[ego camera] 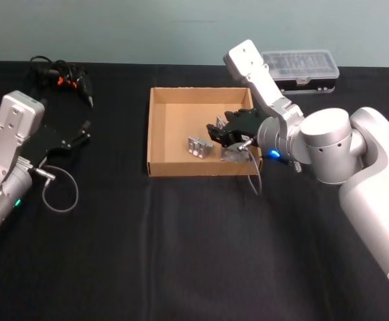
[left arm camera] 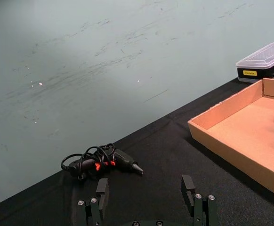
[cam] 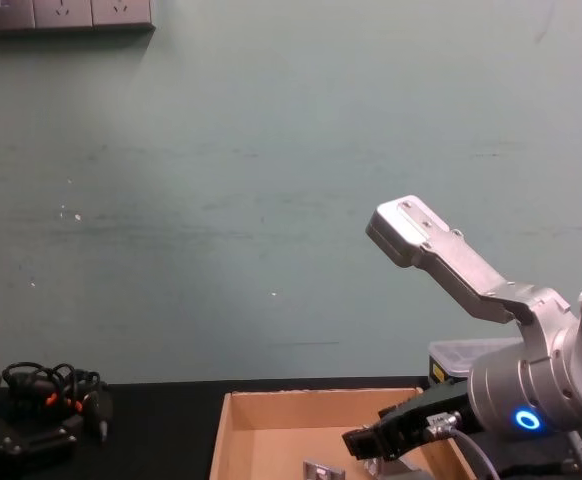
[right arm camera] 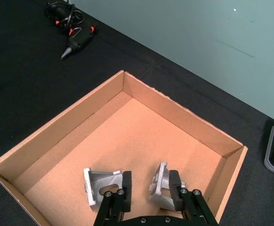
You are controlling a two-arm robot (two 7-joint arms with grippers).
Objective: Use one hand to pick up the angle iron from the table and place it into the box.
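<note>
The tan cardboard box (ego camera: 156,127) sits mid-table on the black table (ego camera: 181,254). Two silver angle irons lie on its floor. One (right arm camera: 99,184) is just outside my right gripper's left finger. The other (right arm camera: 159,184) sits between the fingers, against the right one. My right gripper (right arm camera: 149,187) is open, low inside the box near its front right corner (ego camera: 220,136). In the chest view it (cam: 371,442) hangs over the box (cam: 271,402). My left gripper (ego camera: 81,134) stays open at the table's left (left arm camera: 145,190), away from the box (left arm camera: 231,150).
A clear-lidded plastic case (ego camera: 301,69) stands behind the box at the back right. A black tool with orange marks and a coiled cord (ego camera: 64,77) lies at the back left. A grey cable loop (ego camera: 61,190) hangs by the left arm.
</note>
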